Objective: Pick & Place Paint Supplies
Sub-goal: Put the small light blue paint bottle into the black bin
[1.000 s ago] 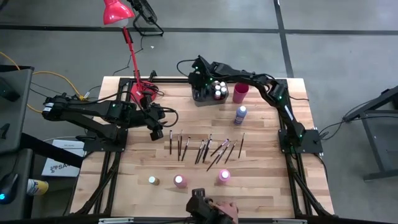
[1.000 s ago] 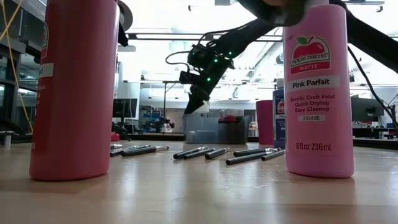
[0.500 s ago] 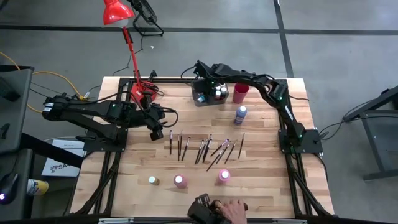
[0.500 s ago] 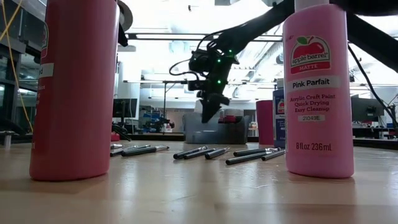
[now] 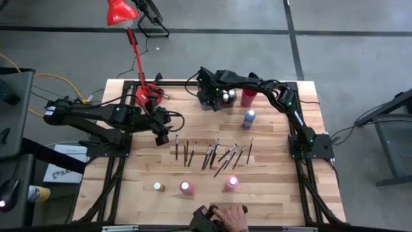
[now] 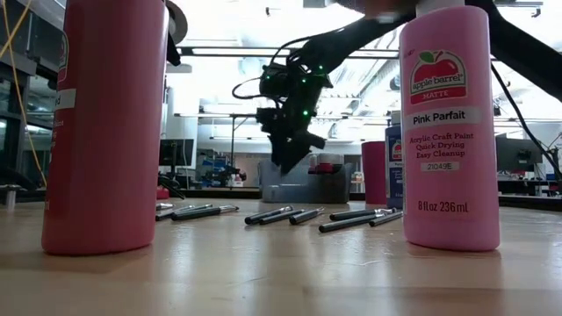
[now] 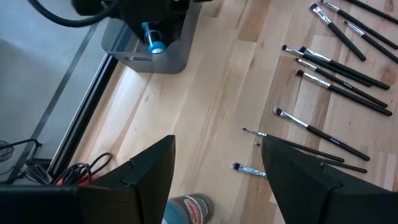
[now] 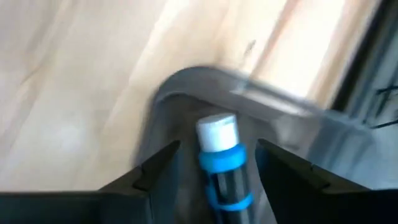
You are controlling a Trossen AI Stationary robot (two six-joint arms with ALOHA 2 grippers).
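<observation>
**Tech A:** Starting with the supplies: how do they look, and where are they?

**Tech B:** Thin dark-handled paintbrushes [image 5: 212, 153] lie in a loose row across the middle of the worktop [image 5: 270, 193]. A pink bottle [image 5: 232, 182], a second pink bottle [image 5: 186, 187] and a pale-capped bottle [image 5: 157, 187] stand at the near edge. A blue bottle [image 5: 248, 118] stands alone below the red cup [image 5: 248, 96]. Further bottles sit upright in the grey bin [image 5: 215, 106] at the far edge.

**Tech A:** Right tool?

**Tech B:** The right tool [image 8: 211, 168] has its fingers spread, one on each side of a bottle with a blue neck and white cap [image 8: 219, 152] standing in a corner of the bin. Contact between fingers and bottle cannot be determined.

**Tech A:** Arm pose?

**Tech B:** The right arm reaches across the far edge, wrist bent down over the bin's left end.

**Tech A:** Left side?

**Tech B:** The left tool [image 5: 161, 136] hangs spread and empty above the worktop, left of the brushes.
</observation>
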